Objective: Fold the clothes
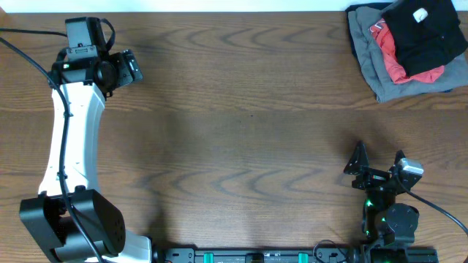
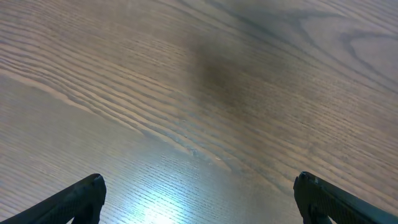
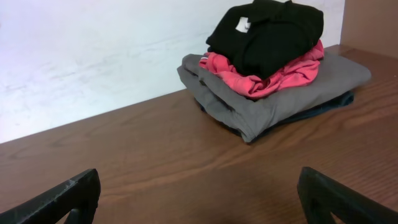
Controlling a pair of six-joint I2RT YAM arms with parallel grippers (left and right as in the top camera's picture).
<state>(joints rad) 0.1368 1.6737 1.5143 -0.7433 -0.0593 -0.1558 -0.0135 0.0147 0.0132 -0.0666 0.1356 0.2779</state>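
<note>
Overhead shows black T-shirt [image 1: 431, 40] seemingly folded atop pile [image 1: 376, 77], both arms' jaws wide.

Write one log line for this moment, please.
fold: not begun | black T-shirt: atop red garment | left claw: open, empty | right claw: open, empty

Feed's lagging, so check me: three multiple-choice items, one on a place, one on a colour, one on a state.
1. The black shirt lies: A mid-table; B atop the pile; C hanging off the edge.
2. Garment right under it: A green; B white; C red.
3. Left arm and right arm jaws: A open, empty; B gripping the shirt; C shut, empty.
B: it tops the pile in the far right corner. C: the red garment shows beneath it. A: both pairs stand wide, nothing between.
</note>
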